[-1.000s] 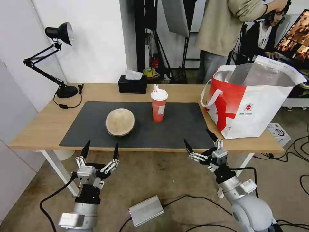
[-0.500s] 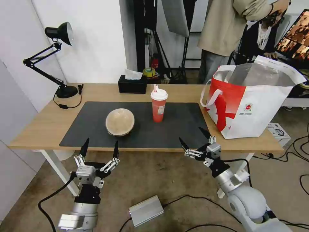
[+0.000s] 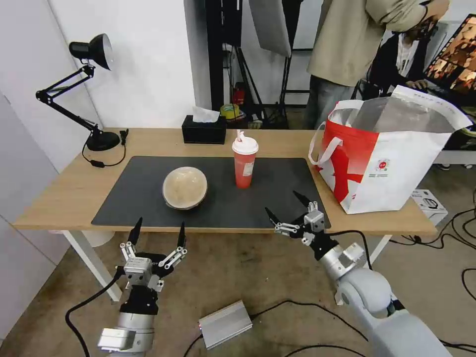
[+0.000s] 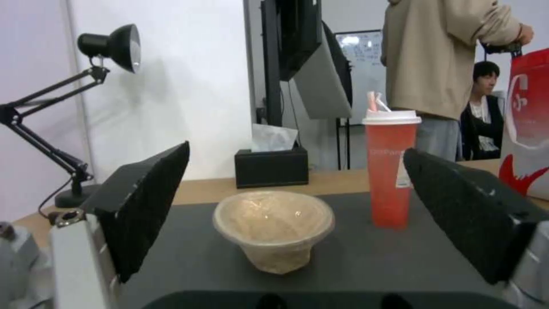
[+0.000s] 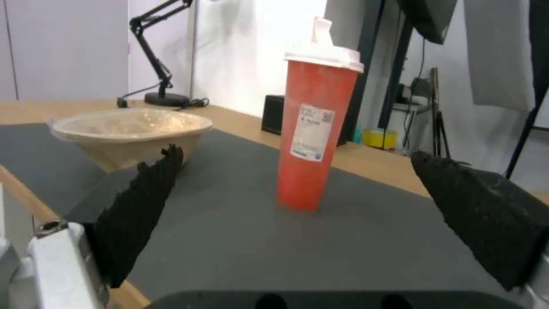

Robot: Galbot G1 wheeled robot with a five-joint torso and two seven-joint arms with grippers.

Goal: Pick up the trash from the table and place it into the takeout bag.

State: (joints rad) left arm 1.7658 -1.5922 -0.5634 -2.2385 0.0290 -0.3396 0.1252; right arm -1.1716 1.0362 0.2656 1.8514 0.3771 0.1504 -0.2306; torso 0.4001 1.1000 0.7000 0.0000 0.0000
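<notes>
Nearest the camera, both robot arms reach in at the front edge of the table. The left claw (image 3: 157, 233) is held in front of the front-left part with its black fingers spread wide and empty. The right claw (image 3: 290, 212), also spread and empty, is raised to the front edge, just at the dark grey rectangular mat's (image 3: 277, 198) front-right corner.

On the long light-wood table (image 3: 64, 193), the mat covers the middle. A beige dome-shaped bowl (image 3: 184, 187) rests on the mat's front-left half. A tall red cup with a white lid and straw (image 3: 245, 162) stands upright near the mat's centre, well apart from the bowl. In the right wrist view the cup (image 5: 315, 128) stands straight ahead between the spread fingers.

At the right end of the table stands the large boxy red-and-white takeout bag (image 3: 386, 163) with white strap handles, its silver-lined mouth open upward.

Along the back edge sit a black tissue box (image 3: 204, 130) and, at the back-left corner, a black desk lamp (image 3: 89, 89).

Judging by this, the task is partly done at most: two trash items remain on the table. Open mat lies between cup and bag, giving clear room to carry it across.
</notes>
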